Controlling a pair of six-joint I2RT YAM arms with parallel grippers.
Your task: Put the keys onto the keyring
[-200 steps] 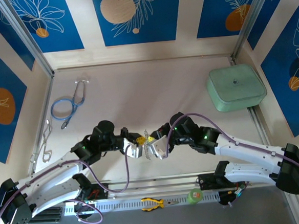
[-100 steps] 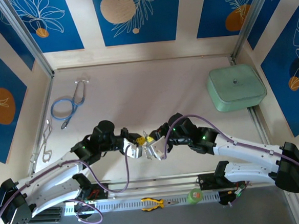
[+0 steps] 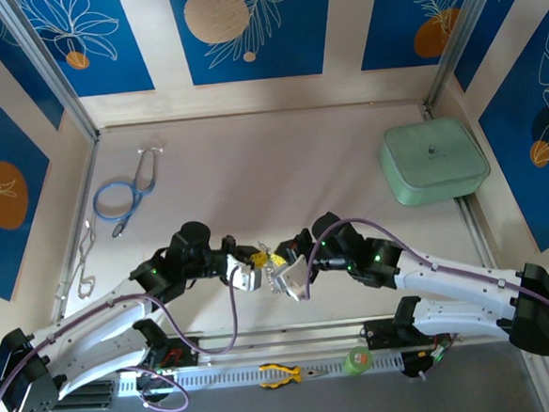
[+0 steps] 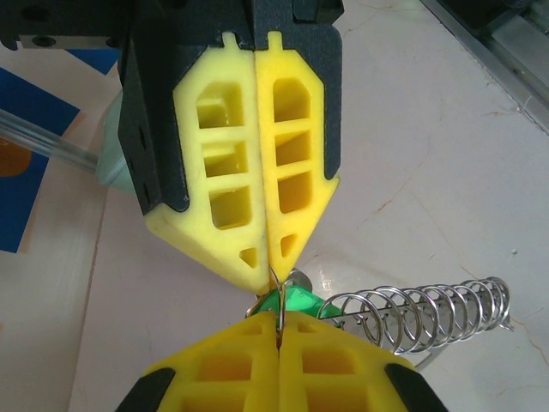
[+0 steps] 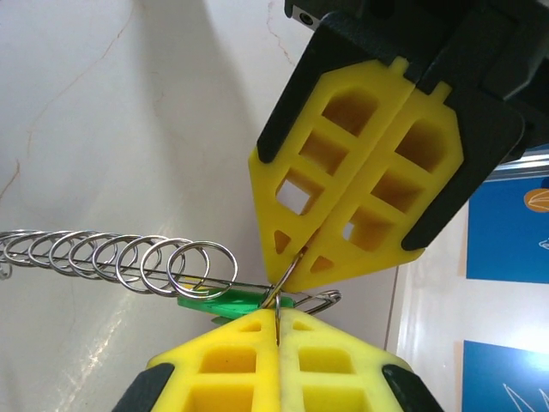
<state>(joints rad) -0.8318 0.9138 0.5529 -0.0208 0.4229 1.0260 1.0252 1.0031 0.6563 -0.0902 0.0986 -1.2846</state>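
At the near middle of the table (image 3: 252, 160), just ahead of the arm bases: left gripper (image 3: 259, 260) and right gripper (image 3: 279, 261), nose to nose, tips touching. Both clamped fully shut, yellow pads (image 4: 197, 240) pressed flat together with no gap.

Between each pair of tips, seen edge-on: a thin silver ring (image 5: 286, 276), pinched from both sides at once. Cannot tell whether it belongs to the keyring or to a key.

Keyring (image 4: 420, 313): shows as a row of little silver rings, packed like a coil. Runs sideways from the pinch point, off to the right in the left wrist view and off to the left in the right wrist view. Ends in a straight wire that reaches in under the tips.

Green key (image 5: 227, 300): green plastic head just beside the closed tips, tucked against that straight wire. Blade hidden.

Well apart from all this, toward the far left: blue-tubed stethoscope (image 3: 123, 193), and silver wire clips (image 3: 83, 262) along the left edge. At the far right: pale green lidded box (image 3: 434, 162). On the rail by the bases: yellow-handled pliers (image 3: 281, 373) and a green tape roll (image 3: 358, 359).
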